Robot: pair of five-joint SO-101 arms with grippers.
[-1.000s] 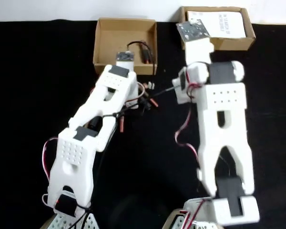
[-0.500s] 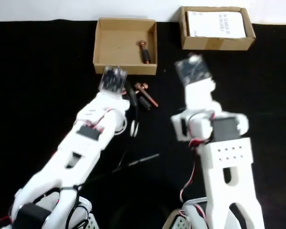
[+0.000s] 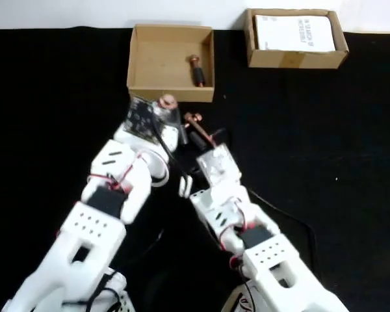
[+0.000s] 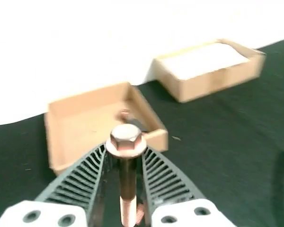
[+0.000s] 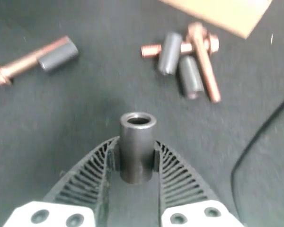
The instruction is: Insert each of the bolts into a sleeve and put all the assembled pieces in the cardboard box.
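While the high view shows one assembled piece (image 3: 196, 70) lying in the cardboard box (image 3: 149, 62), the wrist views show each grasp. The left end effector (image 4: 126, 153) clamps a bolt (image 4: 126, 141) near that box. The right end effector (image 5: 137, 150) clamps a sleeve (image 5: 137, 128), with loose bolts and sleeves (image 5: 191, 71) on the table (image 5: 61, 104) just beyond.

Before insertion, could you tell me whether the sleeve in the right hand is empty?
Empty: the sleeve in the right hand shows an open, unfilled bore.

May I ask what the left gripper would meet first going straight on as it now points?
Probably the near wall of the open brown cardboard box, though the left gripper, holding a copper-coloured bolt, might pass over it.
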